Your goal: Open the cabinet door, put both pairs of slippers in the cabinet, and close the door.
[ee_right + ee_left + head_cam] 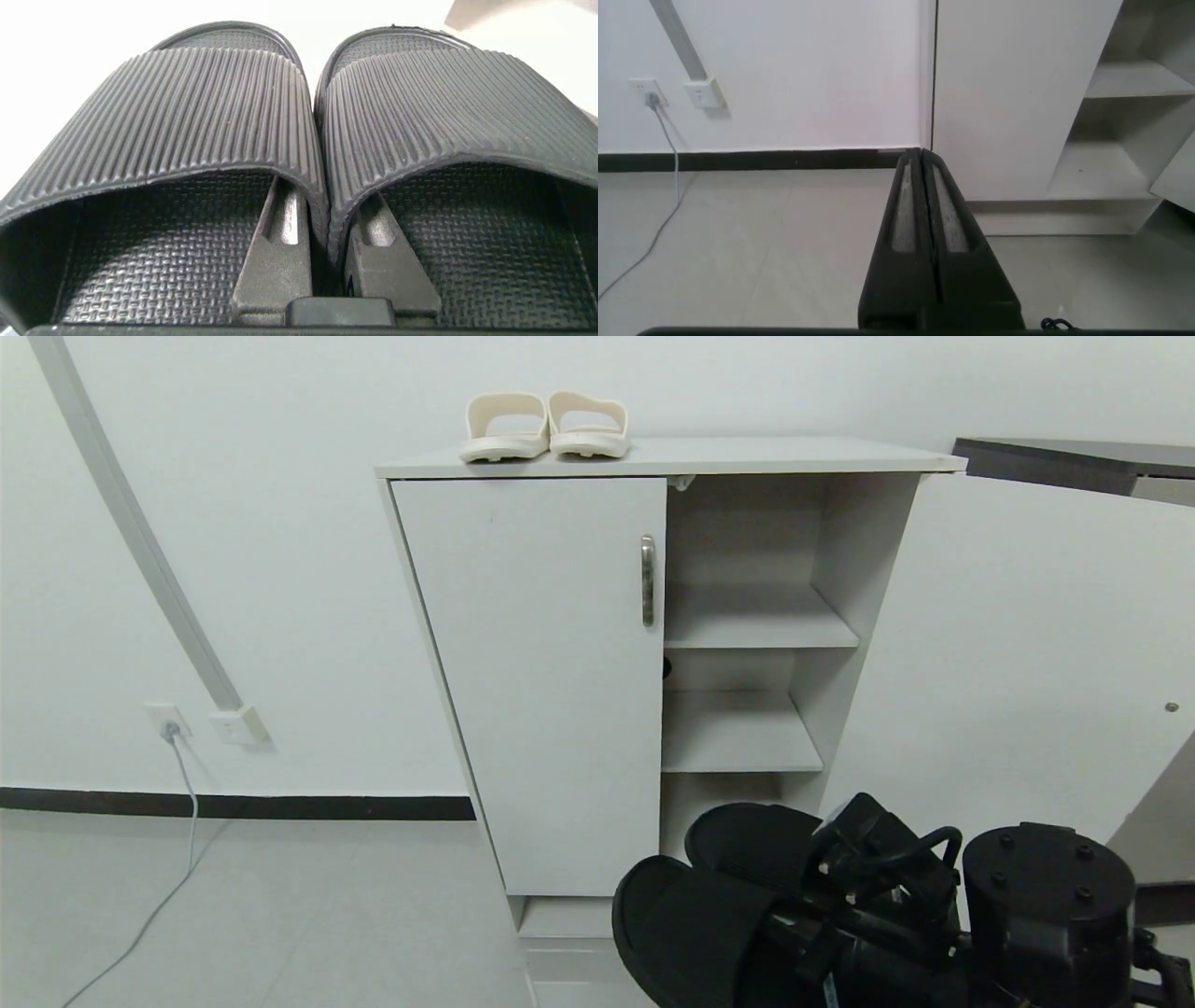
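Low before the cabinet (pixel 532 691), my right hand (pixel 327 198) carries the pair of black slippers (pixel 719 887), its fingers (pixel 278 247) one under each ribbed strap and closed on the two inner walls pressed together. It's a sound hold, I judge, for footwear that looks light, soft and bendy and might sag if pinched by a toe. My left hand (pixel 922 161) hangs over the floor (pixel 766 243), fingers pressed together, empty. The cream slippers (pixel 546 427) sit on the cabinet top — the right door (pixel 1027 644) stands open
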